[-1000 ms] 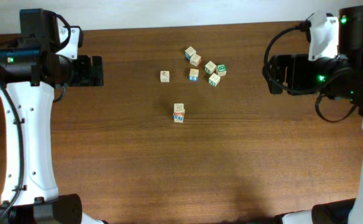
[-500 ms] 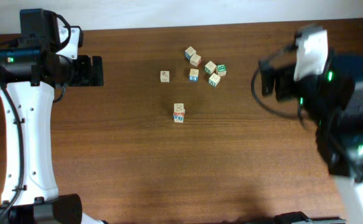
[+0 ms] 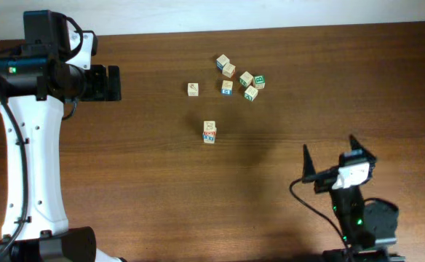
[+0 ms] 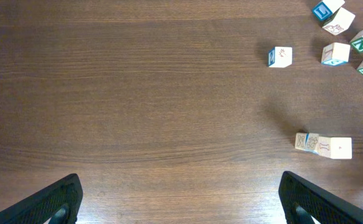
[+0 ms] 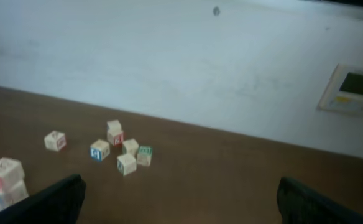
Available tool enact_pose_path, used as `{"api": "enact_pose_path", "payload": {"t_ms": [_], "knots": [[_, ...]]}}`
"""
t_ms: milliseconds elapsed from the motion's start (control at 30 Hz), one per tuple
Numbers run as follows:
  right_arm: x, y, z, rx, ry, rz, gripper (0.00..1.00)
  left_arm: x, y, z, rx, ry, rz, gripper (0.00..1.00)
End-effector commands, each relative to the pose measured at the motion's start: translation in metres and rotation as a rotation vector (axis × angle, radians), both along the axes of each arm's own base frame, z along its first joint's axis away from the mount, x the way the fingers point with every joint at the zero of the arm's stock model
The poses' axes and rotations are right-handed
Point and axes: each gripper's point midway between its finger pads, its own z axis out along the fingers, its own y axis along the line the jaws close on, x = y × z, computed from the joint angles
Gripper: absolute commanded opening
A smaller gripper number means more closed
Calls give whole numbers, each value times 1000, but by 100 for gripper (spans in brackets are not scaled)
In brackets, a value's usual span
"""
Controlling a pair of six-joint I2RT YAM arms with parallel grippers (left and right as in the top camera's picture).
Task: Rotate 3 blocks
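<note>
blocks [image 3: 209, 132]: pale, square-edged wooden letter cubes, stacked mid-table (red and blue sides showing)
table [image 3: 161, 189]: dark grained wood
loose cubes [image 3: 246, 78]: scattered beyond the stack, apart
left gripper [image 4: 180, 186], right gripper [image 5: 180, 186]: fingers spread wide, empty

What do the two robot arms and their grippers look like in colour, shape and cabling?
The left arm has a long white link, black joint housings, a green light and a thin black cable. The left gripper is black and blocky. The right arm is black with green lights, a white wrist part and a looping black cable. The right gripper has black pointed fingers.
</note>
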Motion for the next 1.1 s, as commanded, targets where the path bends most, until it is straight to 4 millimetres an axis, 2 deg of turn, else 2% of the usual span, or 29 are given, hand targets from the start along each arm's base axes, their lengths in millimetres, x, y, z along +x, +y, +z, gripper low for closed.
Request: {"api": "enact_pose_path", "payload": {"t_ms": [0,167,300,400,1067], "knots": [[-4,0,-21,-5,-36,3,98,1,2,3,10,-11,-6,99],[-6,0,-43,-5,-44,3,98,1,2,3,9,-11,-6,99],[-8,0,-52,-6,-8,2,98,1,2,3,9,-10,-6,99],[-9,0,-71,-2,71,6,98,1,2,3,9,-10,-6,99],[-9,0,-71,0,70,5,98,1,2,3,9,-10,-6,99]]}}
